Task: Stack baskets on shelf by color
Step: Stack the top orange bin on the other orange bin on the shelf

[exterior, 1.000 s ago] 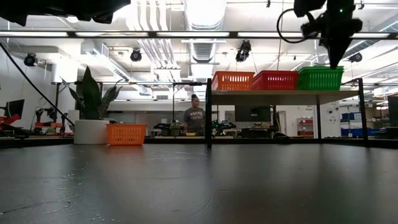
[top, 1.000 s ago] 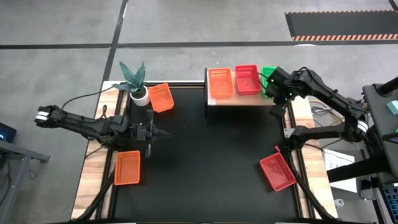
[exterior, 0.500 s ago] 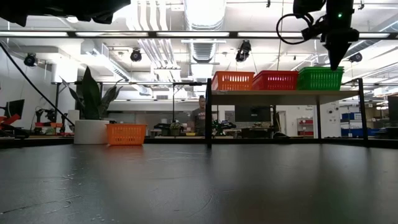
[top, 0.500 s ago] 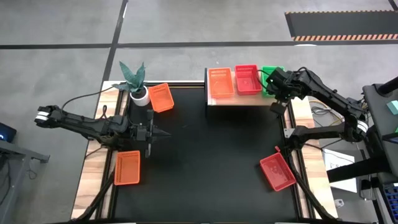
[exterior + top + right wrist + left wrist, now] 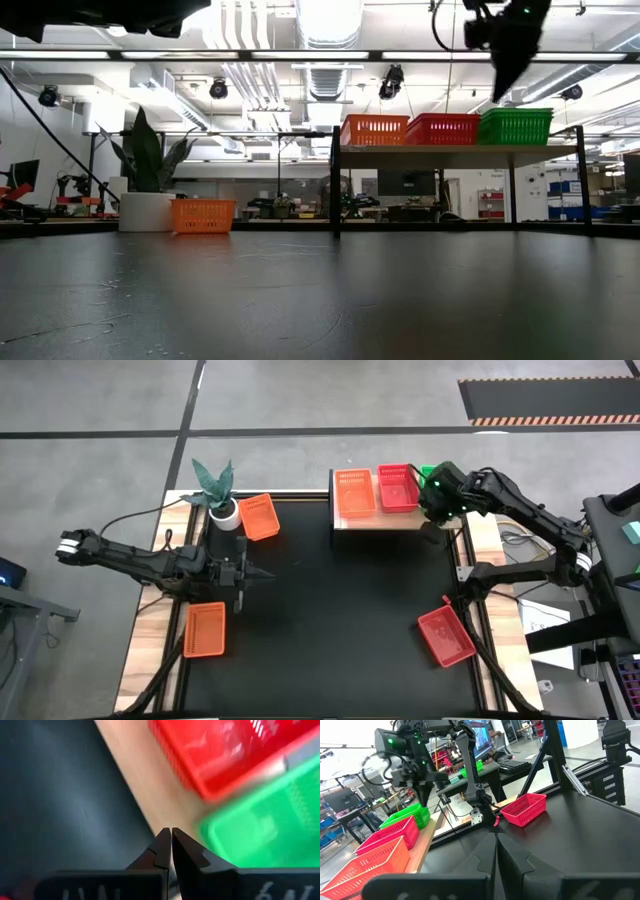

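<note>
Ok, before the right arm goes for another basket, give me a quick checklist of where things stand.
1. Right gripper empty, fingers shut: ok, holds nothing above the shelf.
2. Shelf row in place: ok, orange basket, red basket and green basket sit side by side.
3. How many baskets each stack holds: cannot tell.
4. Loose baskets to collect: not ok, red basket near the right edge, orange basket by the plant pot and orange basket at the left edge lie on the table.
5. Left gripper out of the way: ok, shut and empty over the table's left.

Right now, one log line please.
right gripper: shut, empty, above shelf | left gripper: shut, idle | loose baskets: orange, orange, red
</note>
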Action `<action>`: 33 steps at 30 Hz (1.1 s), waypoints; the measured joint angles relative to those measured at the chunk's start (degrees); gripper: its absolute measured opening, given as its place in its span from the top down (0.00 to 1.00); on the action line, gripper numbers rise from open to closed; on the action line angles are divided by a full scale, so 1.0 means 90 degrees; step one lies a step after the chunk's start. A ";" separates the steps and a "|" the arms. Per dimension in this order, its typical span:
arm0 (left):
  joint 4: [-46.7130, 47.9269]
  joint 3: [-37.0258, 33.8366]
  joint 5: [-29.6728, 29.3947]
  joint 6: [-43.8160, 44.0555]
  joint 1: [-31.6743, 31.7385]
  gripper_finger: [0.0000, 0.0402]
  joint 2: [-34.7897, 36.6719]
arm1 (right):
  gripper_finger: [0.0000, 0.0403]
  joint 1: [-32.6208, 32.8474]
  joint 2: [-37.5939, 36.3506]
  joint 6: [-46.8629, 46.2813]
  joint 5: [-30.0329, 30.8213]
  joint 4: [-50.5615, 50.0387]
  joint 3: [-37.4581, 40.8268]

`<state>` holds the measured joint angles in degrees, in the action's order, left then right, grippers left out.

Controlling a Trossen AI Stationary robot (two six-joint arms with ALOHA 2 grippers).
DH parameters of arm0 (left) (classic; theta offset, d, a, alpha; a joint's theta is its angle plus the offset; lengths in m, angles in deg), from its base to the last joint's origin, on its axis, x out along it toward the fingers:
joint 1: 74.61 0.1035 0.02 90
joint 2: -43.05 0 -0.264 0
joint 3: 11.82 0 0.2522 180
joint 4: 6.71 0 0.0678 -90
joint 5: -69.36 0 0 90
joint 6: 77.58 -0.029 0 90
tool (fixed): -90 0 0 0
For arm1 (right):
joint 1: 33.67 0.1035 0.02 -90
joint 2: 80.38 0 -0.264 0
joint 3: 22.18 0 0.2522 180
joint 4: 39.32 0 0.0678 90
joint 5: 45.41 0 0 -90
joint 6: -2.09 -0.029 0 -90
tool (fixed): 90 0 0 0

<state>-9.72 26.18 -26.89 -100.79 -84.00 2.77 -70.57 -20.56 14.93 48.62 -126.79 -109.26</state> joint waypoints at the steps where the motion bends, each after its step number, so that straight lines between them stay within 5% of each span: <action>1: -0.0031 -0.0002 0.0000 0.0000 0.0000 1.00 -0.0017 | 0.98 0.0088 0.0011 -0.0031 -0.0002 0.0160 -0.0032; 15: -0.0653 0.0001 -0.0033 -0.0003 0.0000 1.00 -0.0541 | 0.98 0.2621 -0.0445 -0.0271 -0.0617 0.1971 0.0277; 24: -0.1217 0.0045 -0.0276 0.0048 0.0000 1.00 -0.1169 | 0.98 0.4103 -0.1612 0.0033 -0.0014 0.4449 0.2230; 33: -0.1807 0.0045 -0.0441 0.0856 0.0000 1.00 -0.1918 | 0.98 0.4169 -0.2891 0.0852 -0.0089 0.6462 0.3913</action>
<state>-25.99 26.59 -30.86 -93.08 -84.00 -14.49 -33.05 -46.58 22.59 47.82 -68.63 -74.04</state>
